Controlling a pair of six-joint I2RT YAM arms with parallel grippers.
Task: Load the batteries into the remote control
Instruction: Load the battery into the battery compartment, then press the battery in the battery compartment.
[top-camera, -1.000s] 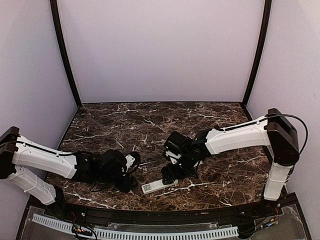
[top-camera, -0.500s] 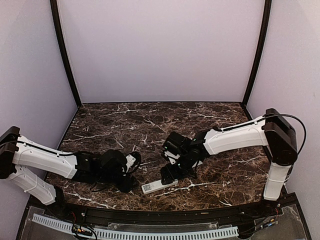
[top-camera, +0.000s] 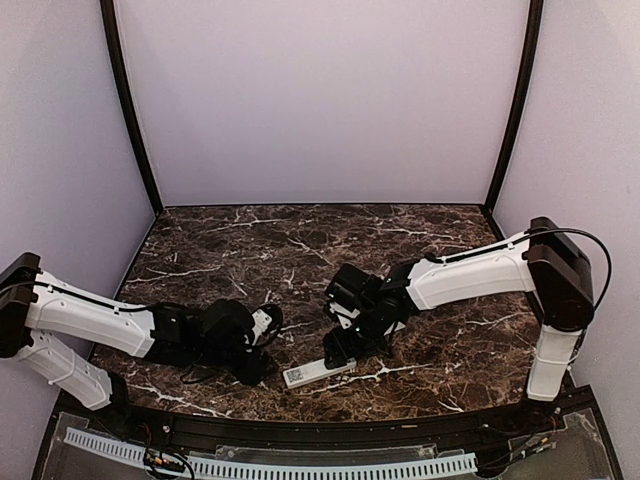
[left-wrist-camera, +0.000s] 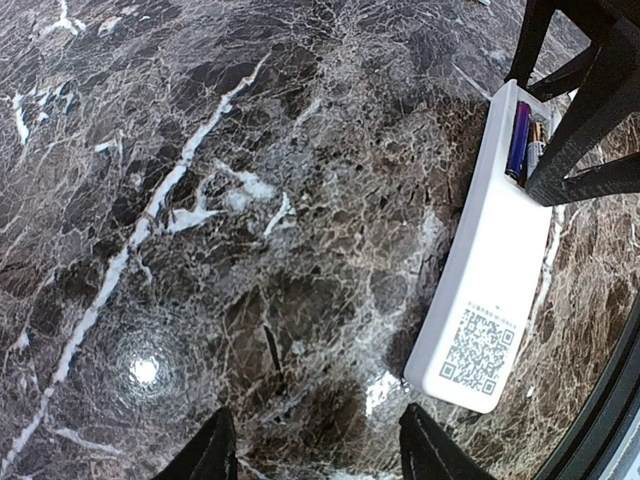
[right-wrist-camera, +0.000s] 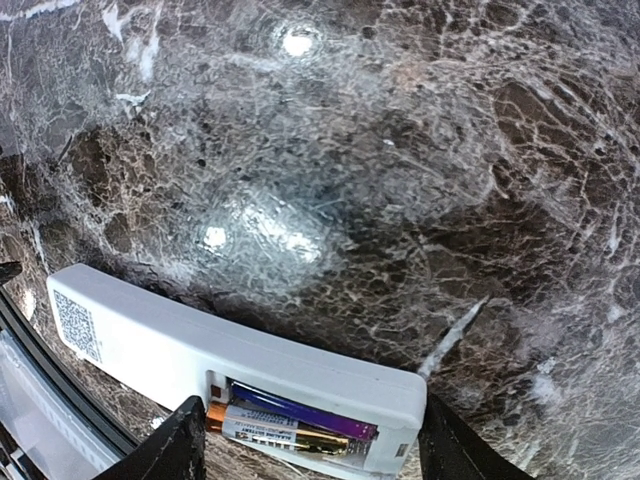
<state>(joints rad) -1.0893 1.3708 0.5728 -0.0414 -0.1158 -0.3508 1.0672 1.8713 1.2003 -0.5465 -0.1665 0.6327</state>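
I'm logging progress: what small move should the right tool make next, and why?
Probably lift the right tool straight up, clear of the remote: both batteries already lie inside it, and the tool stands open astride that end, holding nothing.

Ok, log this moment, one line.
remote control: label up | batteries: two seated, uncovered | right claw: open above batteries | left claw: open, empty

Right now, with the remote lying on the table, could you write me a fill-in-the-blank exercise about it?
The remote control lies with its ____ code facing up.
Inside its open end sit ____ batteries.
The left gripper holds ____.
Missing words: QR; two; nothing.
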